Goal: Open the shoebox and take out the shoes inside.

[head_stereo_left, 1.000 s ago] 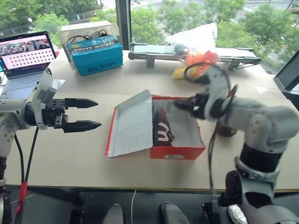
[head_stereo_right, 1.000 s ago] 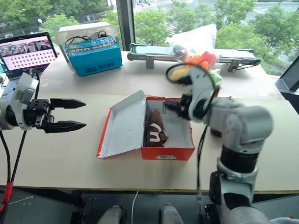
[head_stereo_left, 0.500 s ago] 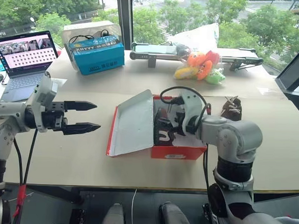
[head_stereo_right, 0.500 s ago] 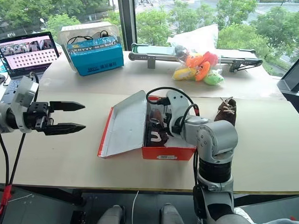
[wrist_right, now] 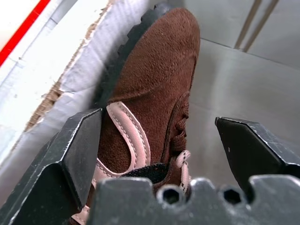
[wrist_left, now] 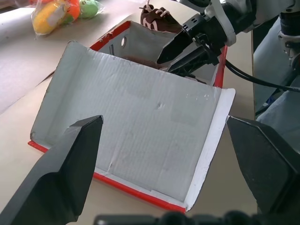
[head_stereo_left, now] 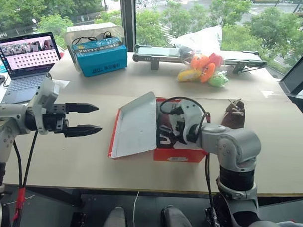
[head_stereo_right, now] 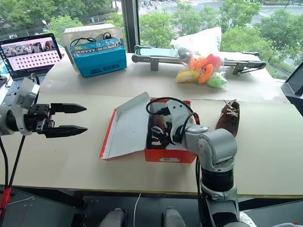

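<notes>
The red shoebox (head_stereo_left: 182,155) lies open on the table, its grey-white lid (head_stereo_left: 136,125) flapped out to the left. One dark brown shoe (wrist_right: 150,93) with light stripes and laces lies inside, against the left wall. My right gripper (head_stereo_left: 170,132) reaches down into the box, open, one finger on either side of that shoe. The left wrist view shows the right gripper (wrist_left: 165,65) over the box's inside. The other shoe (head_stereo_left: 234,115) stands on the table just right of the box. My left gripper (head_stereo_left: 99,118) hovers open left of the lid, holding nothing.
An open laptop (head_stereo_left: 26,52) sits at the far left. A blue-teal box (head_stereo_left: 99,56) stands at the back, with a long grey device (head_stereo_left: 158,51) and colourful plush toys (head_stereo_left: 203,68) beside it. The table's front edge runs just below the box.
My right gripper has come down and to the left into the box and now straddles the shoe. With the arm lowered, the shoe on the table is uncovered. The left arm has not moved.
</notes>
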`<action>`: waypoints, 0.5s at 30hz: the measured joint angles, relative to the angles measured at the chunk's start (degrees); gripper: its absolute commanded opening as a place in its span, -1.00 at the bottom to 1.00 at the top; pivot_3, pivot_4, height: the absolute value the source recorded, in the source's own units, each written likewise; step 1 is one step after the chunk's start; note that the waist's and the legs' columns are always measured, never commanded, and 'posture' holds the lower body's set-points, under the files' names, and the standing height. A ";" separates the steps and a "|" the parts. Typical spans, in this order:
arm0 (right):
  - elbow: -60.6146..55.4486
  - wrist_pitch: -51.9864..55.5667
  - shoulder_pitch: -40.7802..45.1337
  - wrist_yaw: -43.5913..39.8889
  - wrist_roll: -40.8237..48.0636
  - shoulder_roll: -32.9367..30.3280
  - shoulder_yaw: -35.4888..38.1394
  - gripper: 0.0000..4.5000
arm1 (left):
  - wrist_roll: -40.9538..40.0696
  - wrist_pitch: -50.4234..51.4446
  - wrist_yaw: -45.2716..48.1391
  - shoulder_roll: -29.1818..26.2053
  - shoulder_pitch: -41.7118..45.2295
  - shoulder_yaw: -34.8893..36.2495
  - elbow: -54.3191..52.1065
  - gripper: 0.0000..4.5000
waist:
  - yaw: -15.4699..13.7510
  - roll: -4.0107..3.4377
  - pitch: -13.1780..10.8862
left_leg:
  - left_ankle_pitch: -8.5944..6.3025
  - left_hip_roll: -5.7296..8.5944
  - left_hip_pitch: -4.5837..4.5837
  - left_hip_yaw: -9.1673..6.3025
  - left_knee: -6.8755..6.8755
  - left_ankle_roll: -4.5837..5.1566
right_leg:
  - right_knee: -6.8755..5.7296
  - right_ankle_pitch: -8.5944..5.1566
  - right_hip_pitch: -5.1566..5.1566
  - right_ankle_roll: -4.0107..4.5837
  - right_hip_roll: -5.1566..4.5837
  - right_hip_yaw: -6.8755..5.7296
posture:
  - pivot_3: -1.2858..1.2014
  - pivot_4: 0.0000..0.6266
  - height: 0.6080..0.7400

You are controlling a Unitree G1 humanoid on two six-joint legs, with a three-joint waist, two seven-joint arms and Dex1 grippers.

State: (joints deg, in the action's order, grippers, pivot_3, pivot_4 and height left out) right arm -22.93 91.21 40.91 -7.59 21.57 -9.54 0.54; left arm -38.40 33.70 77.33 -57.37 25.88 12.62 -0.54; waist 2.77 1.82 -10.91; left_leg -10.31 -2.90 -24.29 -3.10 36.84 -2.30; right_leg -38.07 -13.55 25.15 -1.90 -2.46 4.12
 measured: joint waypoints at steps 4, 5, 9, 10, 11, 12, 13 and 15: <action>0.25 -0.09 -0.55 -0.52 0.04 2.23 1.14 0.22 | 0.01 0.00 -0.05 -0.01 0.01 0.00 0.01 1.00 | 0.01 0.02 0.01 | 0.00 0.00 0.01 0.00 0.00 0.00 | -0.01 0.00 0.00 0.00 0.00 0.00 | 0.03 -0.52 0.41; 0.26 -0.10 -0.67 -0.83 0.08 2.58 1.37 0.06 | 0.01 0.00 -0.05 -0.01 0.01 0.00 0.00 1.00 | 0.01 0.02 0.02 | 0.00 0.00 0.02 0.00 0.00 0.00 | -0.01 0.00 -0.02 0.00 0.00 0.00 | 0.03 -0.52 0.41; 0.59 -0.10 -0.69 -1.51 0.10 3.96 2.44 -0.50 | 0.01 0.00 -0.08 -0.01 0.01 0.00 0.01 1.00 | -0.04 0.07 0.06 | 0.00 0.00 0.05 0.00 0.00 0.00 | -0.01 0.00 -0.04 0.00 0.00 0.00 | 0.03 -0.52 0.41; 0.67 -0.10 -0.69 -1.55 0.10 4.16 2.60 -0.63 | 0.01 0.00 -0.09 -0.01 0.02 0.00 0.01 1.00 | -0.06 0.08 0.07 | 0.00 0.00 0.05 0.00 0.00 0.00 | 0.00 0.00 -0.05 0.00 0.00 0.00 | 0.03 -0.52 0.41; 0.82 -0.10 -0.68 -1.70 0.10 4.30 2.65 -0.77 | 0.01 0.00 -0.10 -0.01 0.01 0.00 0.01 1.00 | -0.08 0.11 0.08 | 0.00 0.00 0.05 0.00 0.00 0.00 | 0.00 0.00 -0.05 0.00 0.00 0.00 | 0.03 -0.52 0.41; 0.86 -0.10 -0.68 -1.80 0.10 4.33 2.65 -0.87 | 0.01 0.00 -0.11 -0.01 0.02 0.00 0.01 1.00 | -0.09 0.13 0.10 | 0.00 0.00 0.05 0.00 0.00 0.00 | 0.00 0.00 -0.05 0.00 0.00 0.00 | 0.03 -0.52 0.41; 0.90 -0.10 -0.68 -1.86 0.10 4.35 2.67 -0.94 | 0.01 0.00 -0.13 -0.01 0.02 0.00 0.01 1.00 | -0.10 0.16 0.11 | 0.00 0.00 0.05 0.00 0.00 0.00 | 0.00 0.00 -0.05 0.00 0.00 0.00 | 0.03 -0.52 0.41; 1.01 -0.10 -0.68 -1.87 0.10 4.40 2.83 -0.99 | 0.02 0.00 -0.16 -0.01 0.02 0.00 0.01 1.00 | -0.11 0.18 0.13 | 0.00 0.00 0.06 0.00 0.00 0.00 | 0.00 0.00 -0.06 0.00 -0.01 0.00 | 0.03 -0.52 0.41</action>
State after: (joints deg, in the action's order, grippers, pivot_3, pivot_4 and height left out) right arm -21.92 91.11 40.23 -9.45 21.66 -5.13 3.38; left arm -38.39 33.70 77.16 -57.38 25.90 12.62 -0.52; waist 2.66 2.00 -10.78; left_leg -10.31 -2.90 -24.23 -3.10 36.84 -2.30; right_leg -38.07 -13.55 25.09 -1.90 -2.46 4.12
